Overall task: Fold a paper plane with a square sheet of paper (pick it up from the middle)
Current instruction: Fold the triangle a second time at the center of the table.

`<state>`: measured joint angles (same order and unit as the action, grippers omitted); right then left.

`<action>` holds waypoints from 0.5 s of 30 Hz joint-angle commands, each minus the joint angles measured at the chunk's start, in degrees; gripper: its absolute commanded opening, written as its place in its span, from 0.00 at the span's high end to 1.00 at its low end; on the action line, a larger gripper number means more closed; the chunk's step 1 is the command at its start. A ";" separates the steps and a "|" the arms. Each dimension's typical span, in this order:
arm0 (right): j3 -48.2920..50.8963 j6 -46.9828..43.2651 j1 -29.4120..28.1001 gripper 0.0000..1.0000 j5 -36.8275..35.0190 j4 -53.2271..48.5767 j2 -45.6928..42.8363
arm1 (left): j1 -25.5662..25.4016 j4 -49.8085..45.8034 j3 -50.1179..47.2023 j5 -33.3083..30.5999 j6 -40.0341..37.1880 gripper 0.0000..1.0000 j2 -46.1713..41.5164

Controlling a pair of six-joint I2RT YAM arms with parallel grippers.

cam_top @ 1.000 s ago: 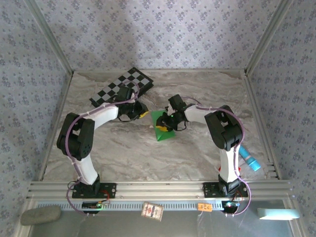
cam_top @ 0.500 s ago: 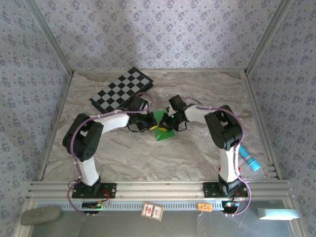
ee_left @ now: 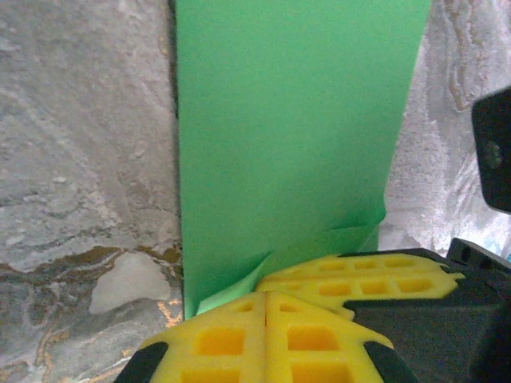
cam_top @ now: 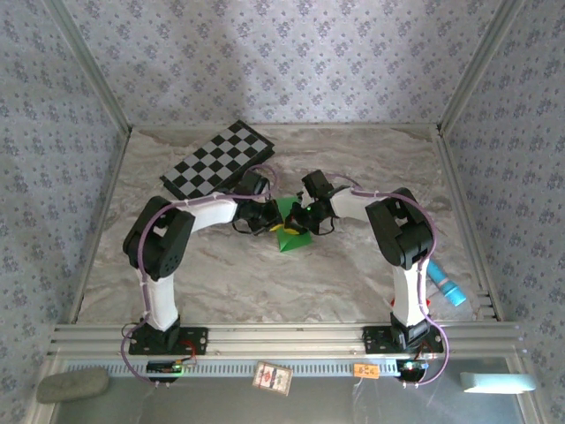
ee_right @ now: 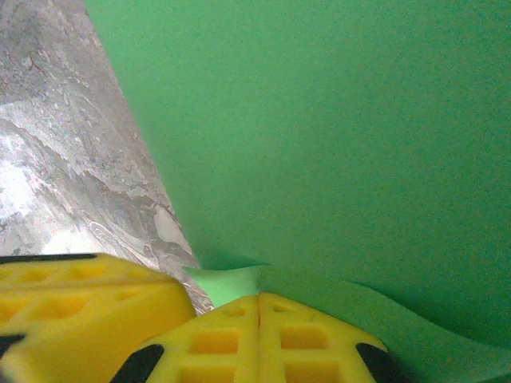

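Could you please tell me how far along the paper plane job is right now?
Done: the paper plane is only partly folded. In hand: the left gripper and the right gripper are both shut, apparently pinching its raised edge near the middle. Left: it lies on the table, not yet lifted.

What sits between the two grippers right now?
Only the paper plane lies between the left gripper and the right gripper, both pinching it; the top view shows this.
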<state>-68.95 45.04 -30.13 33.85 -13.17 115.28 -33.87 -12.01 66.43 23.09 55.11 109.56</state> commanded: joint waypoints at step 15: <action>3.64 1.09 1.28 0.94 1.53 4.18 -5.28 | -0.53 -5.96 -0.29 -3.18 -4.10 1.00 3.72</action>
<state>-66.19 45.87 -29.54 35.18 -9.91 113.69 -33.91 -13.47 66.61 22.48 53.12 111.33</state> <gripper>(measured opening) 0.059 0.041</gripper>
